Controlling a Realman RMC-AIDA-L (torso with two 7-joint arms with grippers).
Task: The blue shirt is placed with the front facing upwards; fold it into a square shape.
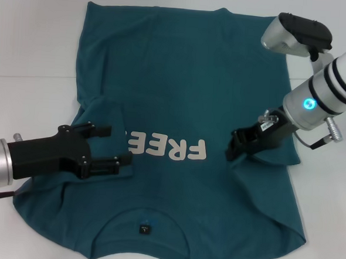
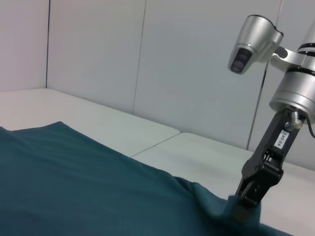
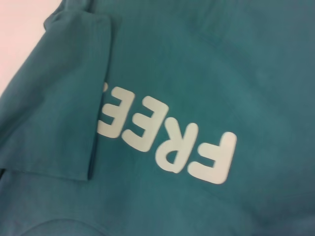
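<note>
The blue shirt (image 1: 188, 77) lies flat on the white table, collar and its dark label (image 1: 146, 228) nearest me, white "FREE" lettering (image 1: 172, 148) facing up. Its left sleeve (image 1: 100, 116) is folded inward and covers the end of the lettering (image 3: 167, 142). My left gripper (image 1: 110, 147) hovers open just over that folded sleeve (image 3: 59, 98). Over at the shirt's right side, my right gripper (image 1: 235, 150) holds the sleeve's cloth up off the table, which bunches up around its tips (image 2: 243, 206). The right sleeve is drawn inward under that arm.
Bare white table (image 1: 26, 32) surrounds the shirt on the far and left sides, with a seam (image 2: 152, 142) running across it. Grey wall panels (image 2: 197, 59) stand behind the table. The shirt (image 2: 74, 182) reaches close to the near edge.
</note>
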